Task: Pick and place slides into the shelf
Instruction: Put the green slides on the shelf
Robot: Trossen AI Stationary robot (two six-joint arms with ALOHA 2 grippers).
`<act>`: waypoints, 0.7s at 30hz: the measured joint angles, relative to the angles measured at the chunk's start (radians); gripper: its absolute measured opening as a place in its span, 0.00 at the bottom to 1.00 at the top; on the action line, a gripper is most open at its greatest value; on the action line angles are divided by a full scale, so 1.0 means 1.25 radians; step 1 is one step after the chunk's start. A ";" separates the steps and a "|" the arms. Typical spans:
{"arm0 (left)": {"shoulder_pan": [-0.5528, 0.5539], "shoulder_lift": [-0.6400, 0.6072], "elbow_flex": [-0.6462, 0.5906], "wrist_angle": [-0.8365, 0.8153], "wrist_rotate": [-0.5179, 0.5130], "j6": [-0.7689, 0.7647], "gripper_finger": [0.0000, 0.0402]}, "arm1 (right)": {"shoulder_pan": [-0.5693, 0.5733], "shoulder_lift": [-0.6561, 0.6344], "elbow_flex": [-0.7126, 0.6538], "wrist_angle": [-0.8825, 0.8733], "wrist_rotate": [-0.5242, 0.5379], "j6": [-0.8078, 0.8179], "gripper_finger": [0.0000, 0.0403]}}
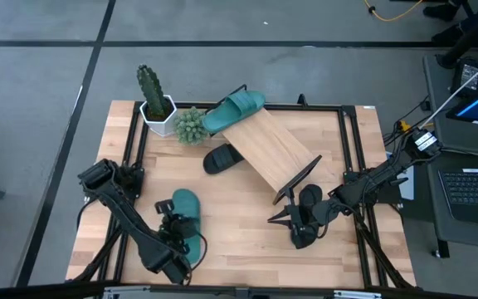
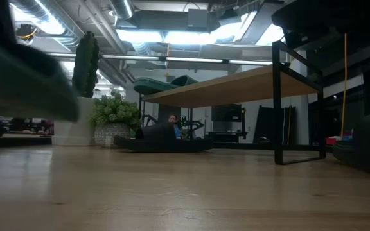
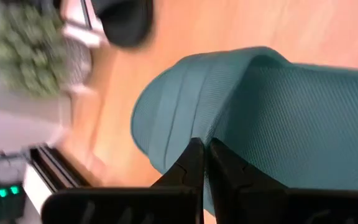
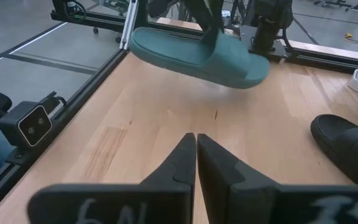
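- Overhead view: even, diffuse light; soft short shadows under the shelf (image 1: 270, 152).
- Low view: dim, backlit by bright ceiling panels (image 2: 172, 35) with glare; near tabletop (image 2: 172, 199) soft, large blurred dark shape near the lens.
- Left wrist view: motion blur on the plant (image 3: 23, 53) beyond the fingers (image 3: 191, 168).
- Right wrist view: sharp, evenly lit.

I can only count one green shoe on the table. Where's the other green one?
In the high view, the second teal slide lies at the far end of the shelf, near the small bushy plant and the potted cactus.
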 joint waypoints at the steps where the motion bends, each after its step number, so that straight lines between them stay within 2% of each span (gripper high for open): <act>1: 0.007 0.000 0.005 0.000 -0.015 0.021 0.00 | 0.000 0.000 0.000 -0.001 0.000 0.000 0.05; 17: 0.103 -0.001 0.153 -0.001 -0.338 0.522 0.00 | 0.000 0.000 0.000 -0.002 0.000 0.000 0.05; 21: 0.129 -0.012 0.196 0.000 -0.397 0.625 0.00 | 0.000 0.000 0.000 -0.002 0.000 -0.001 0.05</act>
